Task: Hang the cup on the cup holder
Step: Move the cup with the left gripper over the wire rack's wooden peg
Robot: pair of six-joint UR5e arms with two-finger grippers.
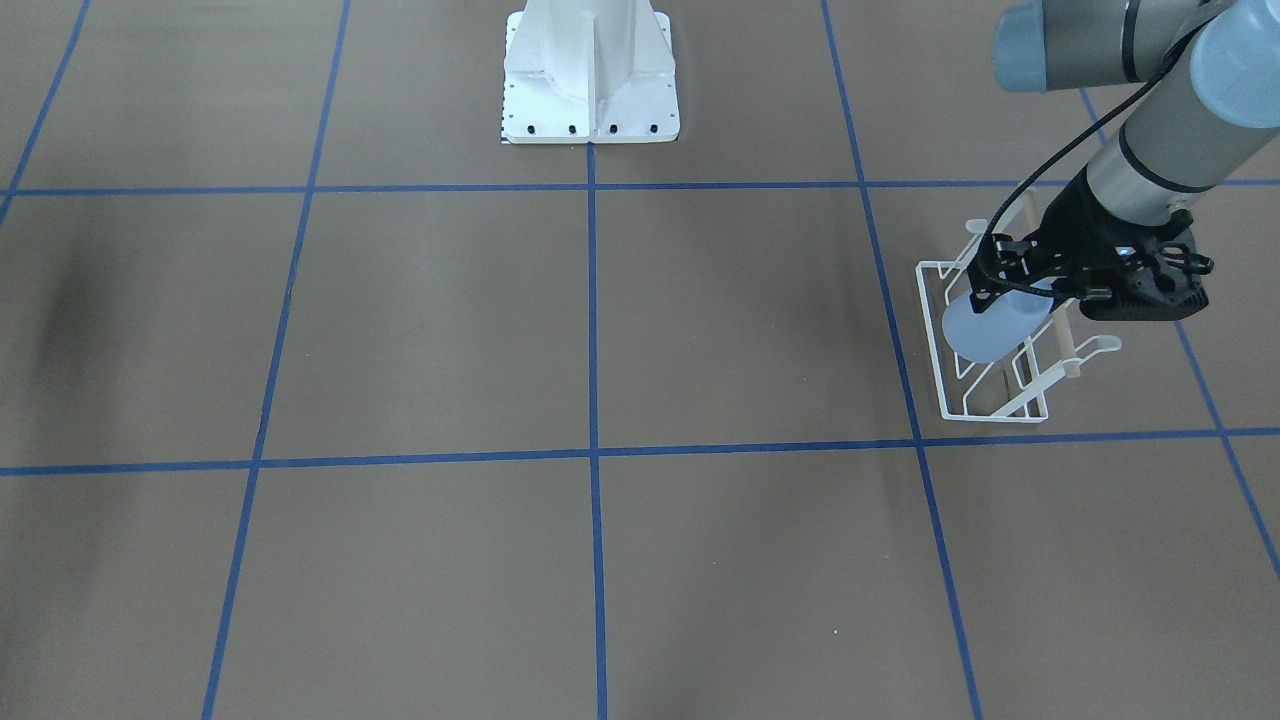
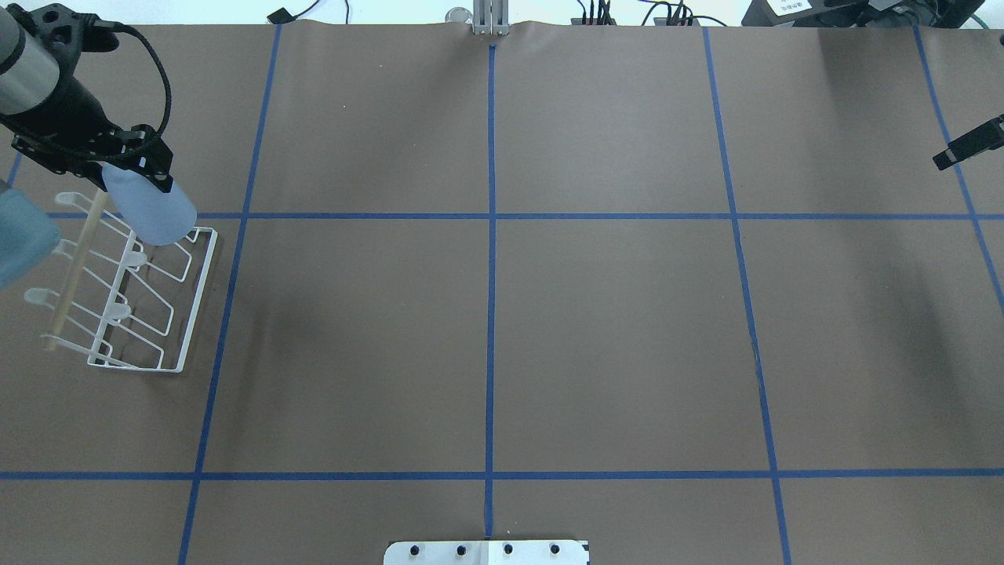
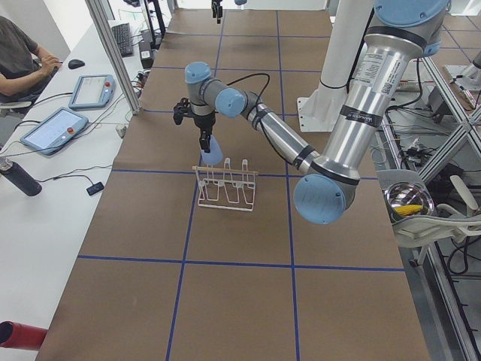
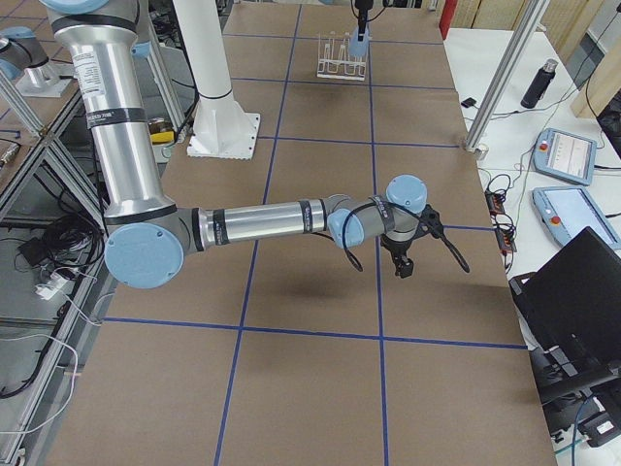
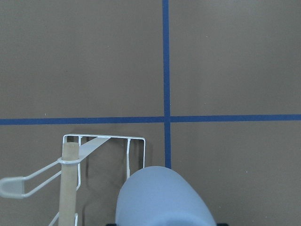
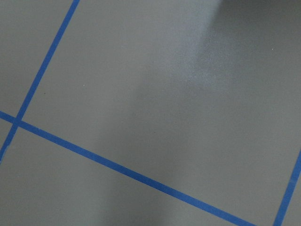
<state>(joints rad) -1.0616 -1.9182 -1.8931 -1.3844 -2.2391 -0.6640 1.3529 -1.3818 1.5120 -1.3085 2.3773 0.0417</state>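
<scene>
My left gripper (image 2: 128,168) is shut on the light-blue cup (image 2: 154,209) and holds it tilted, open end outward, over the far end of the white wire cup holder (image 2: 184,314). In the front-facing view the gripper (image 1: 1032,288) has the cup (image 1: 988,328) above the holder (image 1: 985,408); I cannot tell whether the cup touches a prong. The left wrist view shows the cup (image 5: 162,197) beside the holder's wooden rod (image 5: 68,183). My right gripper (image 2: 969,145) hovers over bare table at the right edge, empty below; I cannot tell how its jaws stand.
The robot's white base (image 1: 590,80) stands at the table's middle edge. Blue tape lines (image 2: 491,235) divide the brown table. Beside the table, a side bench holds tablets (image 3: 54,129) and a dark bottle (image 3: 19,177), with a person seated there.
</scene>
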